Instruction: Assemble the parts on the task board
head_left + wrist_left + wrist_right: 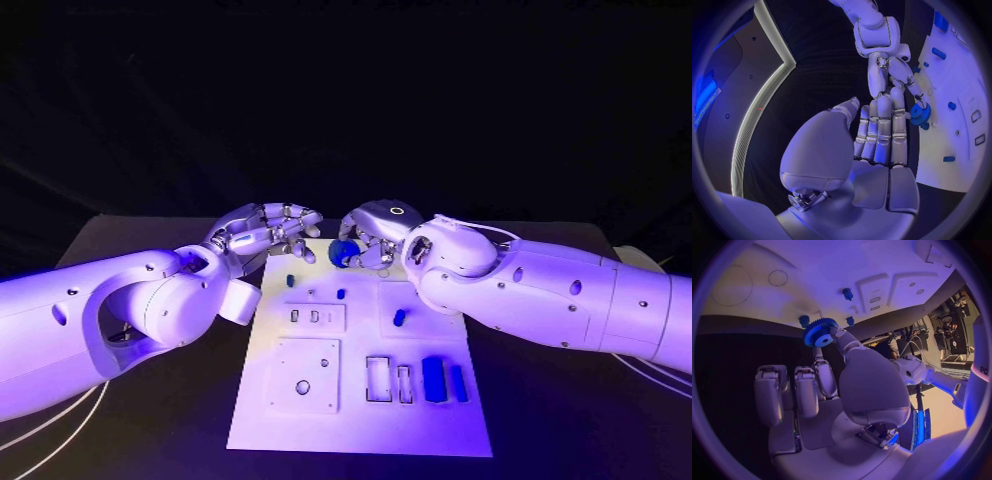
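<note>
My right hand (378, 234) hovers over the far end of the white task board (361, 420) and pinches a blue gear (346, 253) between thumb and a finger. The gear (820, 332) hangs just inside the board's far edge (817, 275), close to small blue pegs (847, 292). My left hand (268, 232) is beside it at the board's far left corner, fingers stretched out and holding nothing. From the left wrist, my left hand (879, 135) points toward the right hand (895, 75) and the gear (921, 113).
On the board stand a blue peg (340, 294), a blue piece (400, 318) and two blue blocks (434, 378) at the near right, next to rectangular slots (378, 380). A square plate with a round hole (303, 387) lies at the near left. Black table (130, 440) surrounds the board.
</note>
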